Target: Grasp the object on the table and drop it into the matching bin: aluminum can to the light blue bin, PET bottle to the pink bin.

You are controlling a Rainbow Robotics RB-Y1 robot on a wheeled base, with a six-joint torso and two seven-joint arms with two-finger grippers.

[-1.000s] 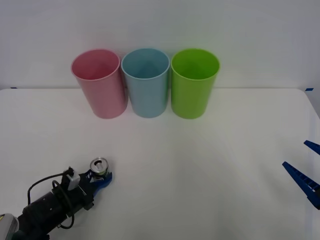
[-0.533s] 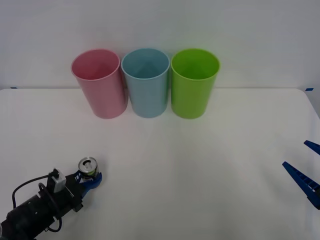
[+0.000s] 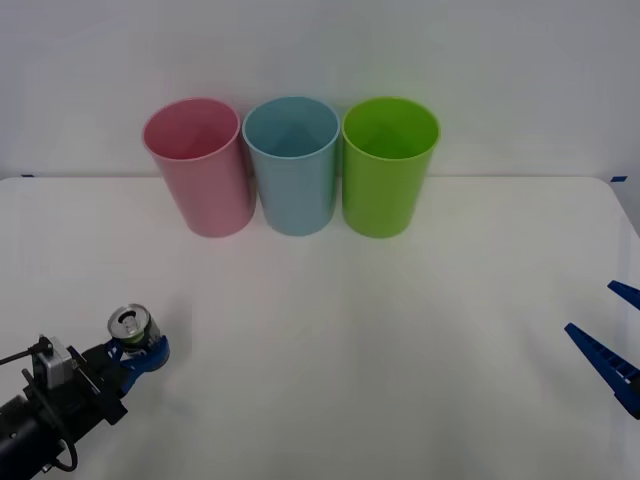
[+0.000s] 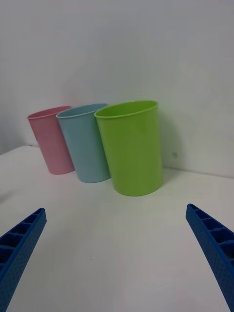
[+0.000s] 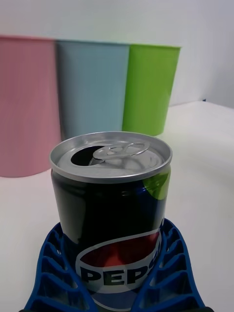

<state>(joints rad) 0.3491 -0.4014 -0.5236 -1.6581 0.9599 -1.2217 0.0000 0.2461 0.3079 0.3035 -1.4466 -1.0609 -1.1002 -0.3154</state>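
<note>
The aluminum can [image 3: 130, 323], silver-topped with an open tab and a dark Pepsi-labelled body [image 5: 112, 204], stands upright between the blue fingers of my left gripper [image 3: 136, 348], which is shut on it at the table's near left. The can is held clear of the white table [image 3: 380, 330]. The light blue bin [image 3: 291, 165] stands at the back between the pink bin [image 3: 198, 166] and a lime green bin [image 3: 388, 165]. From the left wrist, the light blue bin [image 5: 90, 87] rises straight behind the can. My right gripper [image 3: 612, 330] waits open at the right edge.
The three bins stand side by side, almost touching, against the white back wall. In the right wrist view the green bin [image 4: 131, 146] is nearest, with the light blue bin [image 4: 85, 144] and the pink bin [image 4: 51, 141] beyond it. Bare table lies between my grippers and the bins.
My left gripper has drawn back to the left with the can in it, away from the table's middle. The right arm has not moved.
</note>
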